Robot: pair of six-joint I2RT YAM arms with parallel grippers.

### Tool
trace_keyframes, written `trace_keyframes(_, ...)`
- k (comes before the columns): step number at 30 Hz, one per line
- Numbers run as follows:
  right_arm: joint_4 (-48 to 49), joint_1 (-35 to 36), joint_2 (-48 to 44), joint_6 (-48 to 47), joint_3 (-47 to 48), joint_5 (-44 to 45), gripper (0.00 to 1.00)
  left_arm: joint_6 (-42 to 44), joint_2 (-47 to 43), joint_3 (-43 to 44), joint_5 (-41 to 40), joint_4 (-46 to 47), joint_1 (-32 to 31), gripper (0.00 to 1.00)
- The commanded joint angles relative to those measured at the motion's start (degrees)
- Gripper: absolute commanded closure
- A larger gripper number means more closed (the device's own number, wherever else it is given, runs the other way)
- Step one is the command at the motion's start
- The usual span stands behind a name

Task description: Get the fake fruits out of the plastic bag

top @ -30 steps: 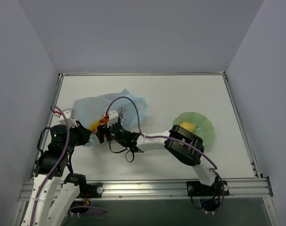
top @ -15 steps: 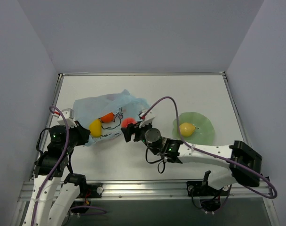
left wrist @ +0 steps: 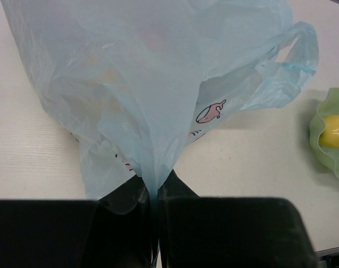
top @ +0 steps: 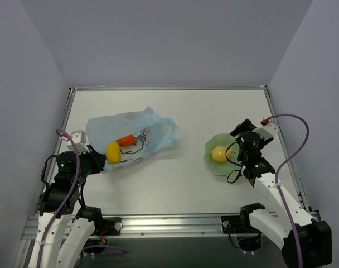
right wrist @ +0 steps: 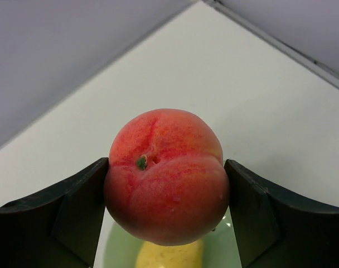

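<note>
The light-blue plastic bag lies at the left of the table, with a yellow lemon and an orange fruit at its near-left end. My left gripper is shut on the bag's edge; in the left wrist view the bag fans out from the pinched fingertips of that gripper. My right gripper is shut on a red peach-like fruit and holds it high above the table by the pale green dish. In the top view the right gripper hides the red fruit.
The green scalloped dish at the right holds a yellow fruit, which also shows in the right wrist view and the left wrist view. The table's raised rim runs close to the dish on the right.
My right arm has swung from the bag across to the dish, carrying the red fruit. The left gripper has kept its hold on the bag.
</note>
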Motion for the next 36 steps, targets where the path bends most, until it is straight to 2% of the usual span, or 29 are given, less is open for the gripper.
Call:
trace_keyframes(1, -0.15, -6.58, 6.78, 2.53, -1.04, -9.14, 0.72, 0.15, -0.34, 2.63, 0.35, 1.16, -0.27, 0.98)
trace_keyframes(8, 4.53, -8.27, 14.17, 2.08, 0.19, -10.20, 0.71, 0.15, -0.34, 2.63, 0.35, 1.16, -0.53, 0.98)
trace_keyframes(13, 6.81, -8.27, 16.72, 2.70, -1.13, -12.83, 0.64, 0.15, -0.17, 2.55, 0.44, 1.25, -0.53, 0.98)
trace_keyframes(14, 6.99, -8.27, 16.90, 3.13, -1.91, -12.93, 0.61, 0.15, -0.08, 2.55, 0.44, 1.25, -0.53, 0.98)
trace_keyframes(15, 7.16, -8.27, 16.81, 3.22, -2.27, -13.10, 0.52, 0.15, -0.08, 2.63, 0.44, 1.16, -0.53, 0.98)
trace_keyframes(18, 7.34, -8.09, 15.41, 3.49, -3.67, -14.24, 0.40, 0.15, 0.10, 2.63, 0.44, 1.25, -0.45, 0.98)
trace_keyframes(20, 6.55, -8.01, 13.58, 4.01, -4.20, -15.12, 0.36, 0.15, 0.27, 2.55, 0.44, 1.16, -0.36, 0.98)
trace_keyframes(23, 4.71, -7.13, 10.24, 4.10, -5.08, -14.16, 0.21, 0.15, 0.36, 2.55, 0.26, 1.07, -0.36, 0.98)
trace_keyframes(24, 4.01, -7.04, 9.44, 3.84, -4.82, -13.46, 0.12, 0.15, 0.36, 2.63, 0.26, 1.07, -0.36, 0.98)
trace_keyframes(26, 1.55, -6.95, 7.25, 3.14, -4.21, -13.02, 0.08, 0.15, 0.62, 2.63, 0.26, 1.16, -0.27, 0.98)
trace_keyframes(30, -1.27, -5.28, 3.72, 1.56, -1.66, -12.58, 0.08, 0.07, 0.62, 2.55, 0.26, 1.07, -0.18, 0.98)
trace_keyframes(32, -3.03, -2.31, 3.02, 0.77, 0.53, -12.14, 0.08, 0.07, 0.71, 2.63, 0.26, 1.16, -0.18, 0.98)
trace_keyframes(34, -1.90, 1.47, 3.36, -0.28, 2.64, -13.71, 0.14, 0.07, 0.89, 2.55, 0.35, 1.16, -0.09, 0.98)
trace_keyframes(36, -0.06, 9.02, 6.52, -1.78, 5.01, -16.25, 0.27, 0.07, 0.97, 2.55, 0.35, 1.16, -0.01, 0.98)
